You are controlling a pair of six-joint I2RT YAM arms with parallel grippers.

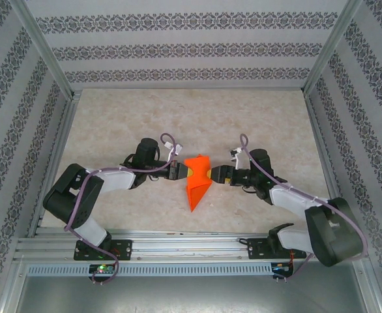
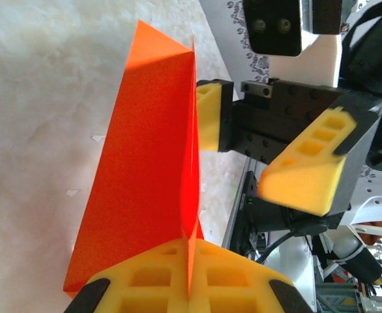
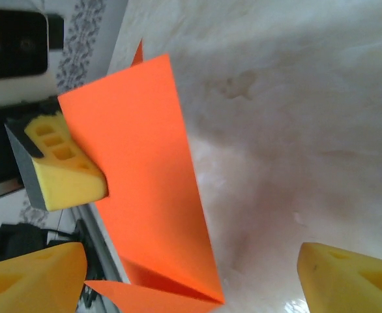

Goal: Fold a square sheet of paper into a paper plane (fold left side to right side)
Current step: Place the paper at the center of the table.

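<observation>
The orange sheet of paper [image 1: 197, 186] is folded into a narrow pointed dart shape, its tip toward the near edge, in the middle of the table. My left gripper [image 1: 183, 172] is on its left side. In the left wrist view its yellow pads [image 2: 145, 287] are shut on the paper's [image 2: 139, 176] upright edge. My right gripper [image 1: 210, 175] faces it from the right and stands open. In the right wrist view the paper [image 3: 145, 182] lies between the right gripper's [image 3: 191, 287] wide-apart fingers, nearer the left one. The left gripper's finger [image 3: 64, 163] presses on the paper's far side.
The beige table [image 1: 178, 124] is boxed in by patterned walls at the back and both sides. An aluminium rail [image 1: 178, 251] with the arm bases runs along the near edge. The two grippers are close, almost tip to tip across the paper.
</observation>
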